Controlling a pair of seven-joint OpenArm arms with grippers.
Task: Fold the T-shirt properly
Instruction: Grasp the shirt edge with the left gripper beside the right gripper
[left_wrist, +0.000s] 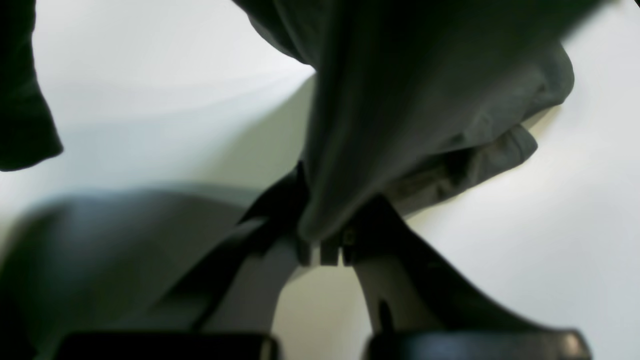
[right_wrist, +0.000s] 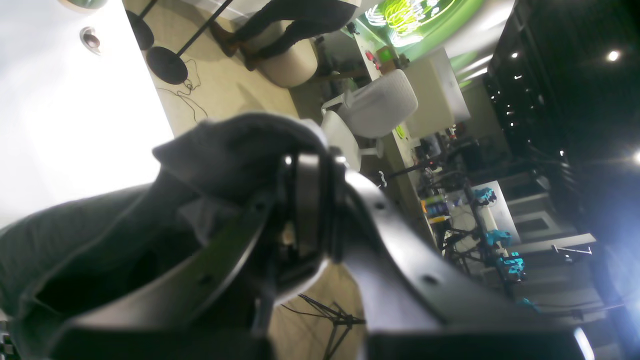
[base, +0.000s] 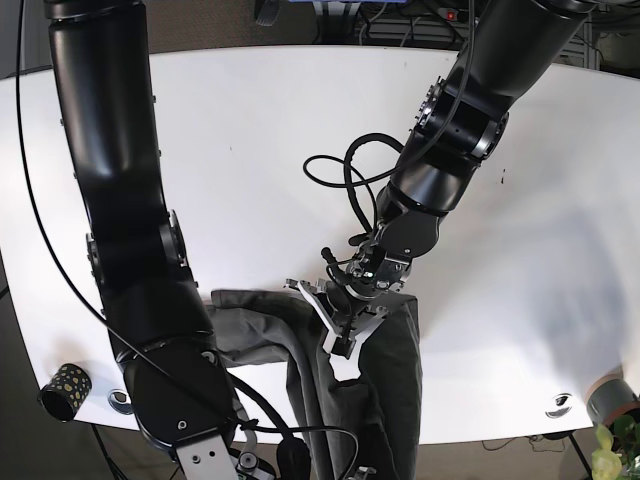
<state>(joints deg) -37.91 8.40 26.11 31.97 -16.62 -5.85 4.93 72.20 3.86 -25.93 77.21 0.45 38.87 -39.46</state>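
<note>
Base view, read left to right. You have two arms, two grippers, one T-shirt, one table, one small patterned cup.

- Patterned cup (base: 65, 387): one, at the near left edge of the white table (base: 240, 130), well apart from the cloth.
- Right gripper (right_wrist: 280, 220): one, raised high at the near edge on that view's left. Its wrist view shows the jaws closed on a bunched fold of the grey cloth.
- T-shirt (base: 390, 400): one, dark grey, crumpled at the near edge of the table, part of it hanging over the front. Not yet flat.
- Left gripper (base: 345, 325): one, over the shirt's upper edge; its wrist view shows the jaws narrow, pinching a fold that drapes away from them.

Step in hand, as you may judge it: lifting and spreading, before any fold. Your next move calls for drawing the two pinched points apart so the cloth opens, then laying it flat further onto the table.
</note>
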